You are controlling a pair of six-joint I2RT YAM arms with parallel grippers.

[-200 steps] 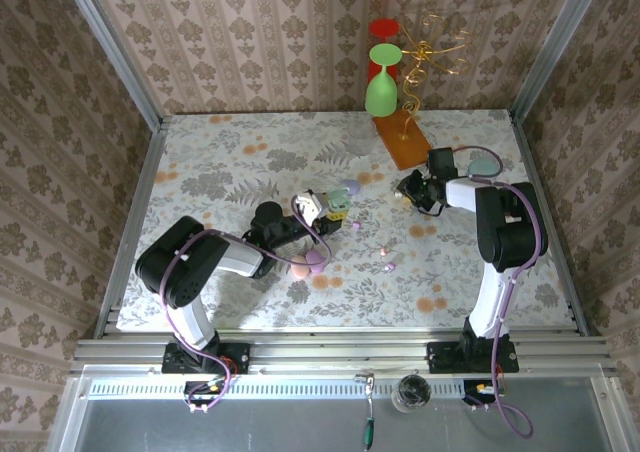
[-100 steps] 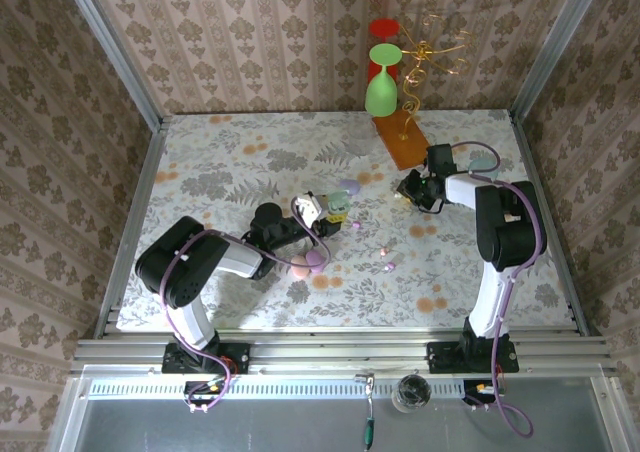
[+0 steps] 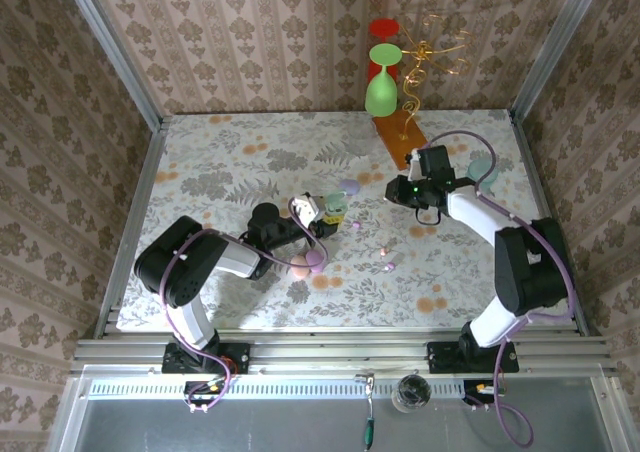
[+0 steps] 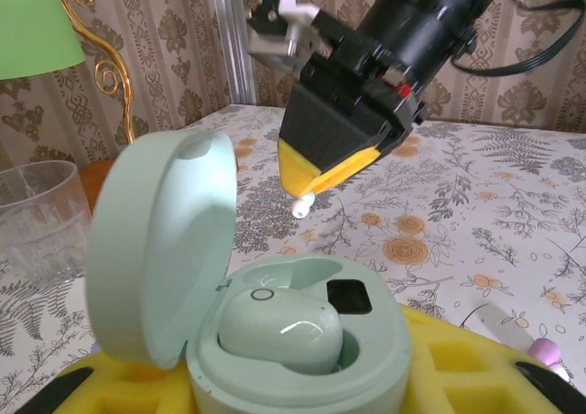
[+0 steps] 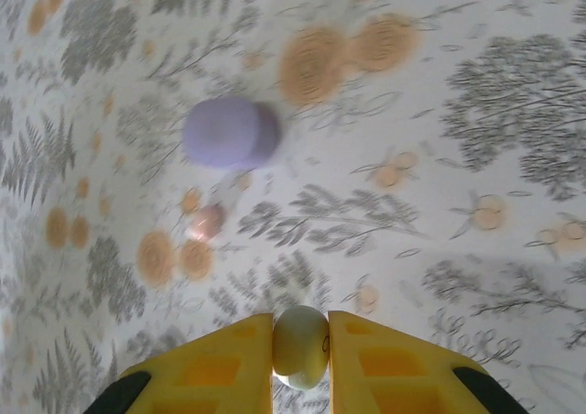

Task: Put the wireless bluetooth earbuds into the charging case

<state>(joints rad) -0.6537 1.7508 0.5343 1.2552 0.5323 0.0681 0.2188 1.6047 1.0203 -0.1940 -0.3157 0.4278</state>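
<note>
Right claw (image 5: 300, 327) was pinched shut on an earbud (image 5: 300, 350), which stood roughly in line with the fingers. Left claw (image 4: 293, 386) was clamped round the open case (image 4: 156, 249), lid up, with the other earbud (image 4: 279, 327) sitting inside and the slot beside it looking free. The case sat off to the right claw's left and lower, with a gap between them. I'd guess the right arm had to go across and down.

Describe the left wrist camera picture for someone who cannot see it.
An open mint-green case sits in yellow jaws, one earbud seated inside. Beyond it, another arm's yellow jaws pinch a small pale earbud.
</note>
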